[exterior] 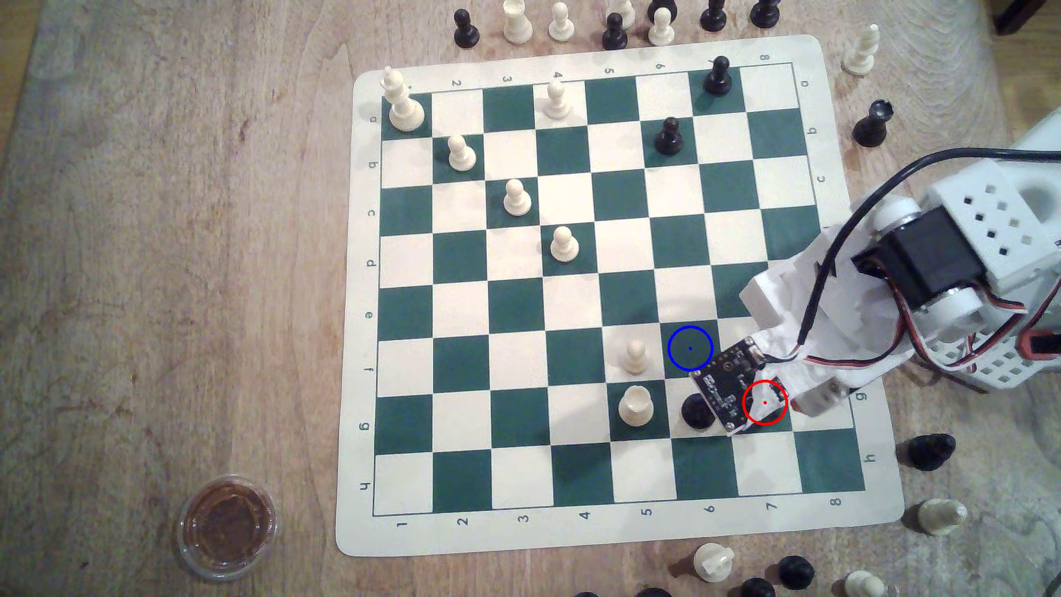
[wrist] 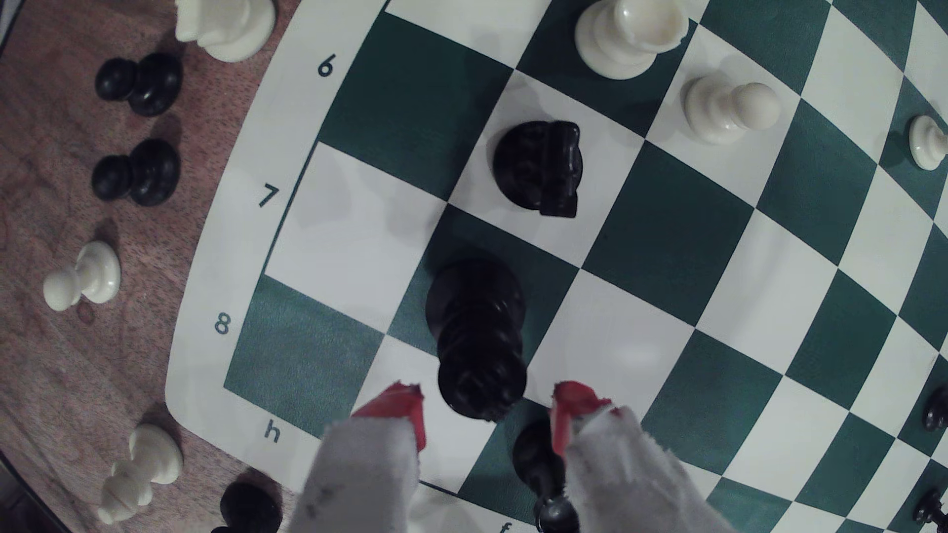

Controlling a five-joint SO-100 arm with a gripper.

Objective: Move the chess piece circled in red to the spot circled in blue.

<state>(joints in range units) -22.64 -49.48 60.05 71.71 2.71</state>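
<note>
Board [exterior: 580, 356]: dark green and cream checks, cream border. Chess piece [wrist: 479, 333]: black. Spot [exterior: 690, 348]: green, blue-ringed. End effector [wrist: 487, 417]: white fingers, red pads [wrist: 408, 410]. Table [exterior: 172, 287]: brown woodgrain

Worn wooden table [exterior: 172, 258], green-and-cream chess mat [exterior: 580, 531] at centre, captured black and white pieces [exterior: 574, 26] ringed from twelve through three to five o'clock, small lidded cup [exterior: 227, 525], possibly brown sauce, at seven o'clock.
</note>
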